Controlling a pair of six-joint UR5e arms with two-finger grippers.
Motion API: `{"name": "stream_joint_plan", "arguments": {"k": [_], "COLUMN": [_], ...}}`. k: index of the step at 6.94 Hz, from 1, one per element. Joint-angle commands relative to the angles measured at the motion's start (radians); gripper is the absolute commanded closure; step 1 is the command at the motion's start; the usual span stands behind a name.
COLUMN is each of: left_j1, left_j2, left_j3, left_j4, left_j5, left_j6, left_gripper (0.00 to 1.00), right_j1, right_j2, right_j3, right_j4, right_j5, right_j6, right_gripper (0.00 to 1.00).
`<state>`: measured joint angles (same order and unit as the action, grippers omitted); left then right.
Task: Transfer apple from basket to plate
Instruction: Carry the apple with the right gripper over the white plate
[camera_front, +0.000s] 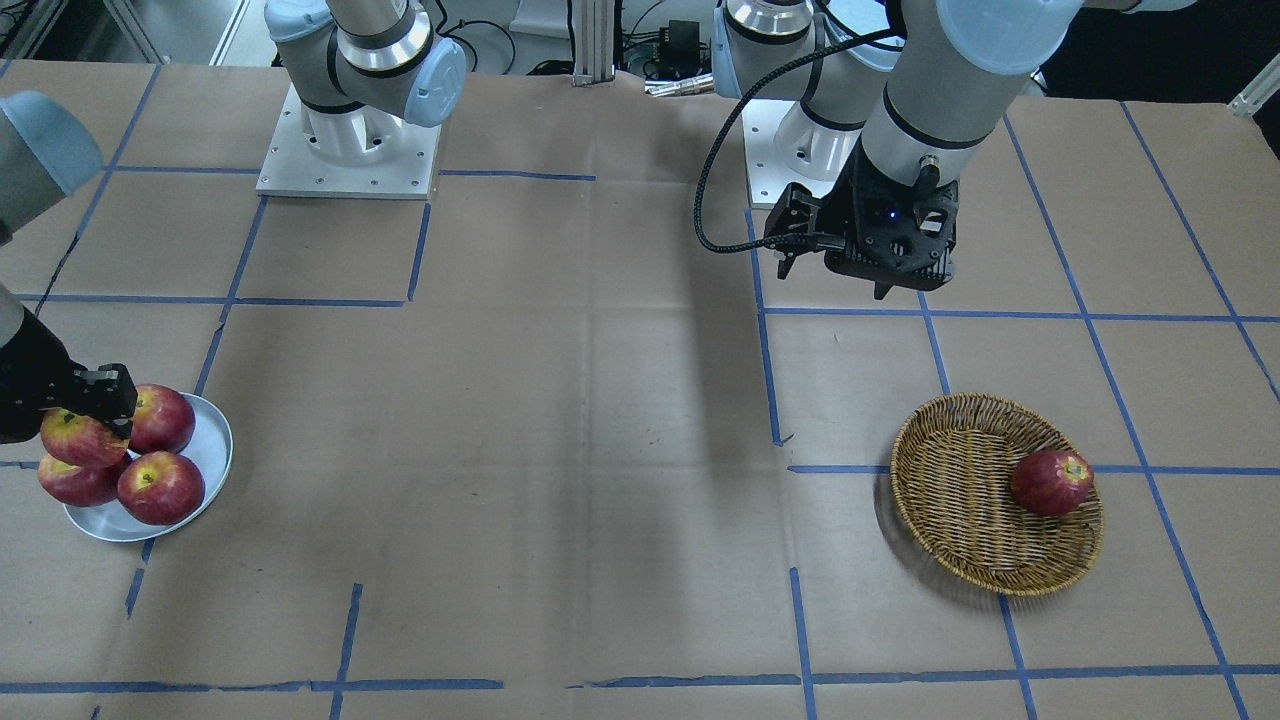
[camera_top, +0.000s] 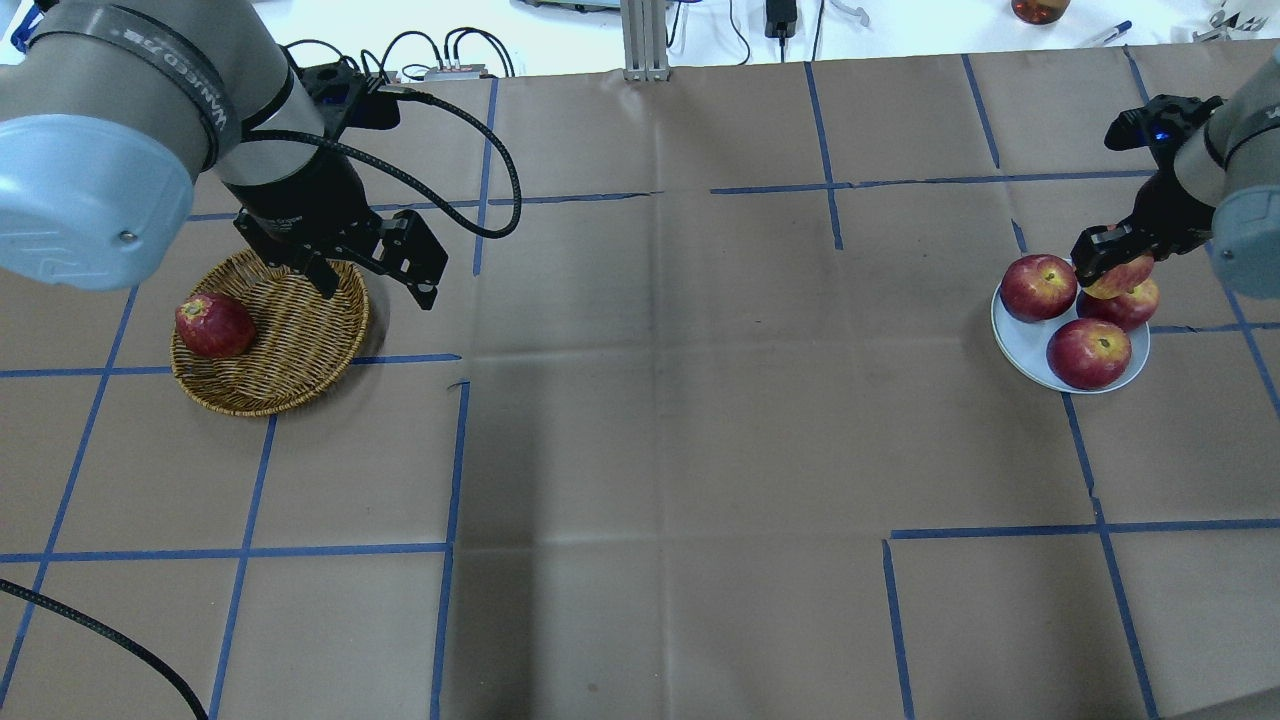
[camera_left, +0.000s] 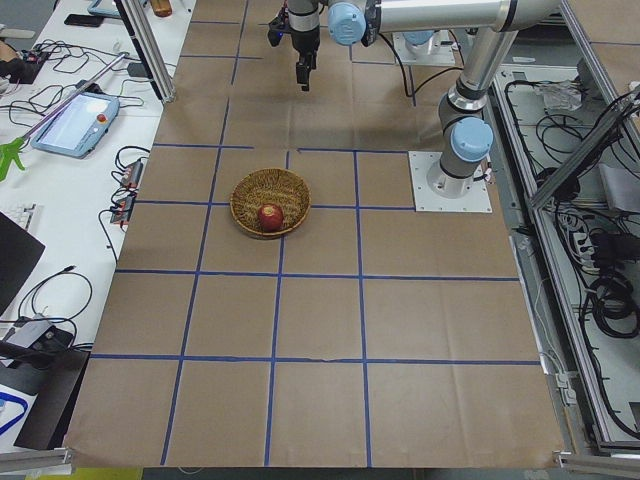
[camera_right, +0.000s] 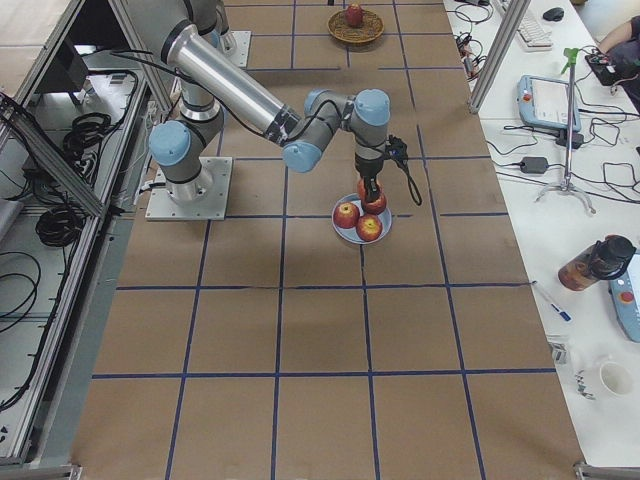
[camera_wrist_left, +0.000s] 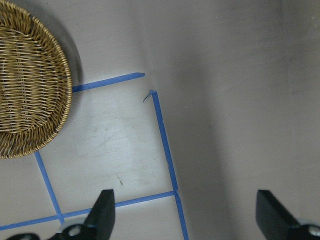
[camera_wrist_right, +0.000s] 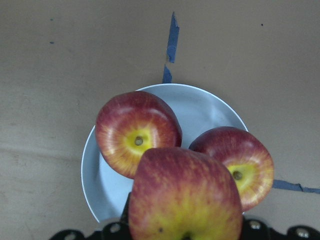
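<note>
My right gripper (camera_top: 1113, 262) is shut on the apple (camera_top: 1122, 277), red with a yellow-orange blush, which also shows in the right wrist view (camera_wrist_right: 185, 200). It holds the apple over the pale blue-white plate (camera_top: 1015, 345), directly above three darker apples lying there (camera_front: 160, 487). I cannot tell whether it touches them. The wicker basket (camera_top: 290, 350) holds one dark red apple (camera_top: 213, 325). My left gripper (camera_top: 378, 290) is open and empty, above the table beside the basket's rim (camera_wrist_left: 30, 90).
Brown paper with a grid of blue tape lines (camera_top: 450, 460) covers the table. The two arm bases (camera_front: 350, 150) stand at the robot's edge. The plate lies near the table's right end and the basket near its left end.
</note>
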<state>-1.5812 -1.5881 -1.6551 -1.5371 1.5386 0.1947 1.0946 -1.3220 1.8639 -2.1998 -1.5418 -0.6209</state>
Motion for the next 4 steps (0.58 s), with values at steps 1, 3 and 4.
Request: {"name": "stream_joint_plan", "arguments": {"k": [1, 3, 4], "left_j1": [0.001, 0.001, 0.0], "left_j2": [-0.001, -0.001, -0.003], "left_j3": [0.0, 0.0, 0.0], "left_j4": [0.0, 0.002, 0.002], "left_j5": [-0.002, -0.002, -0.002], "left_j6": [-0.001, -0.003, -0.003], "left_gripper": [0.01, 0.01, 0.01], "right_j1": [-0.022, -0.018, -0.018], "right_j2": [0.018, 0.015, 0.014], "right_j3": [0.003, 0.024, 0.03], "right_j4": [-0.008, -0.008, -0.008], "right_j5": [0.023, 0.022, 0.02], "right_j6": [-0.006, -0.01, -0.01], "right_gripper": [0.52, 0.51, 0.44]}}
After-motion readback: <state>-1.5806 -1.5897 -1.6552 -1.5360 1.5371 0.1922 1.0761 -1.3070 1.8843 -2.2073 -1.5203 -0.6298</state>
